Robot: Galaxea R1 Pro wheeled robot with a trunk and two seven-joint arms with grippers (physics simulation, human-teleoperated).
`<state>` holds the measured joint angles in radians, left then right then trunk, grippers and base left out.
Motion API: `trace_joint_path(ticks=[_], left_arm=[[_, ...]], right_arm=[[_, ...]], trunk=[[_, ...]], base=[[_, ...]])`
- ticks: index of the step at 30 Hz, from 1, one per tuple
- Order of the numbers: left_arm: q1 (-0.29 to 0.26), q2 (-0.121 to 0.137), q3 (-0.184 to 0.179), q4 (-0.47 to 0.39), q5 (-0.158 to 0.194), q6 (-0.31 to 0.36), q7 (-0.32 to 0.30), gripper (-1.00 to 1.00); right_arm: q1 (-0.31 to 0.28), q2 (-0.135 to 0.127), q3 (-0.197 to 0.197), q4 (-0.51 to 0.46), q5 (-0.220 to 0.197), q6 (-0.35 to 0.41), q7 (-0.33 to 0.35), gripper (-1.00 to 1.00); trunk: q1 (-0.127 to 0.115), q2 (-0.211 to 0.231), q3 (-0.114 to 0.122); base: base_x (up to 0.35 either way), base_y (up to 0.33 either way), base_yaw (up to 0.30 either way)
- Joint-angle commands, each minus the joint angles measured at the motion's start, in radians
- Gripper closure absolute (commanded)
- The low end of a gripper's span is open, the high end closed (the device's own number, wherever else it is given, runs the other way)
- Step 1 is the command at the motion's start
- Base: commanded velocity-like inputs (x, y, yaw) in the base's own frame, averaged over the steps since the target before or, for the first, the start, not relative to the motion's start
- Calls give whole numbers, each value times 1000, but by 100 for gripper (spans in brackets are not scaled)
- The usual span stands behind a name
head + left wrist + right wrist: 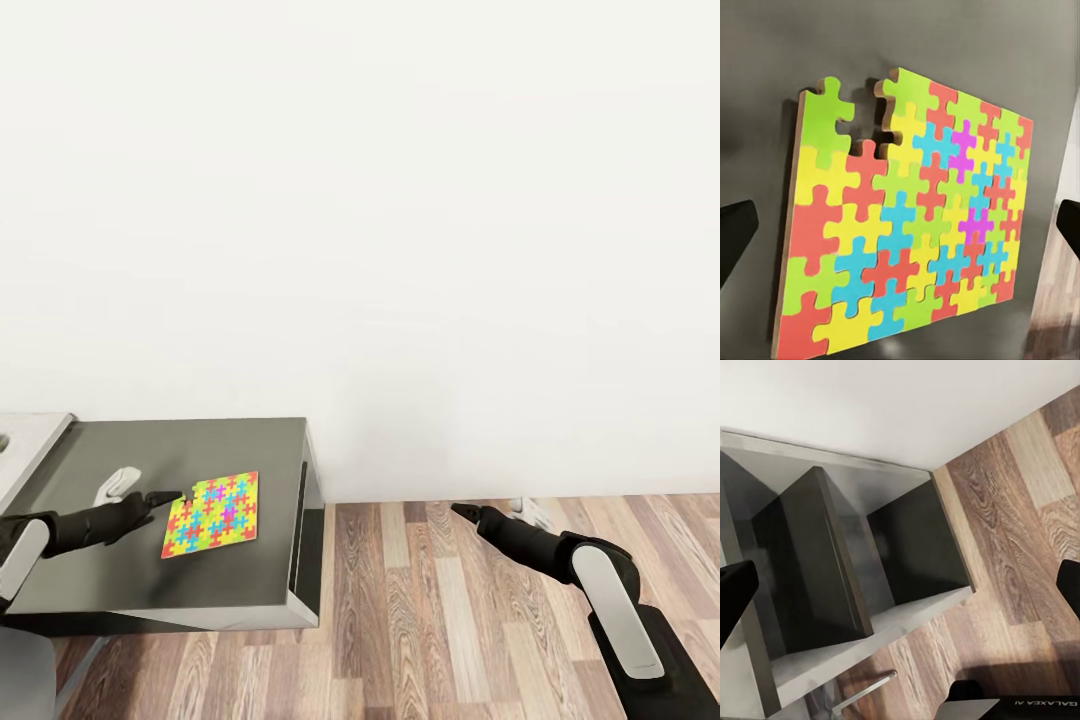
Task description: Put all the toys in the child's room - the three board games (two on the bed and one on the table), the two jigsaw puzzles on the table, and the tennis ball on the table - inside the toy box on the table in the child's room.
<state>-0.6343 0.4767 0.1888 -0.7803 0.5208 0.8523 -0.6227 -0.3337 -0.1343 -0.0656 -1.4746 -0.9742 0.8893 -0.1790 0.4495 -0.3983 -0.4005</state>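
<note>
The counter point(120, 445) is a low dark grey cabinet with a flat top, standing on the wood-plank floor point(450, 620) against the white wall. Its side toward the floor is open, with dark compartments split by an upright divider point(825, 555). One jigsaw puzzle point(212, 514) lies flat on the top, near the right edge, with one piece missing at an edge. A pale grey surface point(25, 450) adjoins the counter at the far left.

One jigsaw puzzle point(212, 514) lies on one dark side cabinet point(120, 590), with one missing piece leaving a gap on its edge, while two robot arms reach forward, one left pincer point(183, 495) and one right pincer point(456, 510), over one wood-plank floor point(440, 620).
</note>
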Motion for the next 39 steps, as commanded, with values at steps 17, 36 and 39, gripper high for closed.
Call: trace_joint_path(ticks=[17, 36, 39], left_arm=[[-1, -4, -2, -2, -1, 2, 4, -100], [-1, -4, -2, -2, -1, 1, 3, -100], [-1, -4, -2, -2, -1, 1, 3, -100]], right_arm=[[-1, 1, 0, -1, -12, 3, -10, -100], [-1, 1, 1, -1, -12, 3, -10, -100], [-1, 1, 1, -1, -12, 3, -10, -100]], trunk=[[1, -2, -6], [1, -2, -29], [1, -2, -33]], base=[[0, 0, 0], [0, 0, 0], [0, 0, 0]])
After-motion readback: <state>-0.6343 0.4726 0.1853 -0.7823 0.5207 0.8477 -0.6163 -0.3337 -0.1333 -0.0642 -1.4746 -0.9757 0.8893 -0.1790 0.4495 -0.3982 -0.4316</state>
